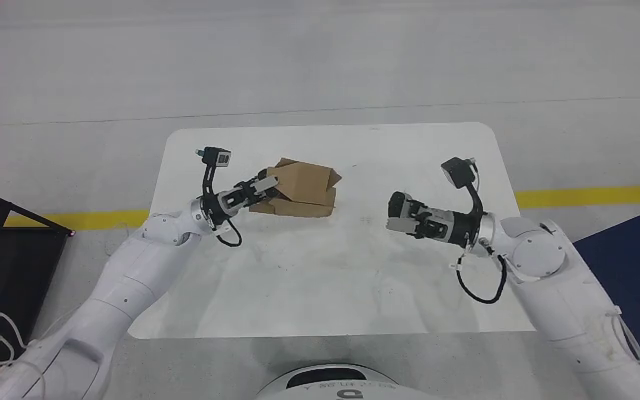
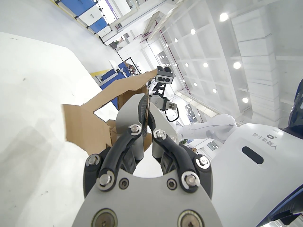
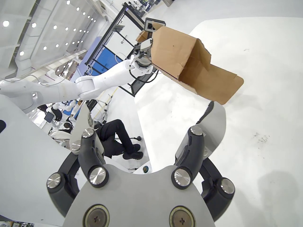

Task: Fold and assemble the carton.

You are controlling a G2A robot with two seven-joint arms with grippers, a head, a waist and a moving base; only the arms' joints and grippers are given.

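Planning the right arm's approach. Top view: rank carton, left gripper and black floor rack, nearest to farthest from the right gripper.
From the open right gripper:
1. carton, mid-table, on the left arm's side.
2. left gripper, shut on the carton's far edge.
3. black rack, on the floor beyond the left end of the table.

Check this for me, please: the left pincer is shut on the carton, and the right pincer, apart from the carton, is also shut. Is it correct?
Not fully. The right pincer is open, not shut: the right wrist view shows its jaws wide apart, holding nothing. The rest holds: the left pincer is shut on the carton, the right one apart from it.
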